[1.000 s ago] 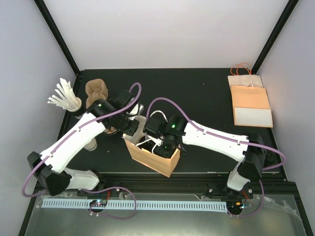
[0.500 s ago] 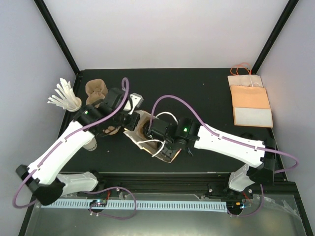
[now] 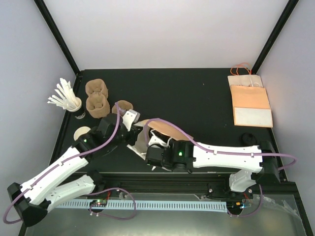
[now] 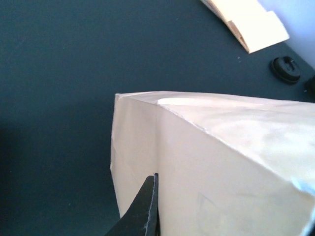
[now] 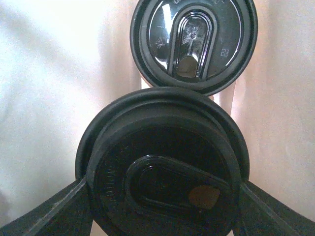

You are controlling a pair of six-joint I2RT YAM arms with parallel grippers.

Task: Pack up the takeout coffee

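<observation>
The brown paper bag lies tipped over at the near middle of the table, between my two arms. In the left wrist view my left gripper is shut on a wall of the bag; only one dark finger shows. My right gripper reaches inside the bag and is shut on the takeout coffee, a finger pressing each side of its black lid. Just beyond it a second black-lidded cup rests against the bag's inner wall. From above, the right gripper is at the bag's mouth.
A dark cup of white stirrers stands at the far left. Three brown sleeves sit beside it, and a white cup nearer. Flat folded bags lie at the far right. A loose black lid lies below them.
The bag has gone from upright to tipped over and slid toward the near edge. Both grippers turned with it. My left gripper has closed on the bag's wall.
</observation>
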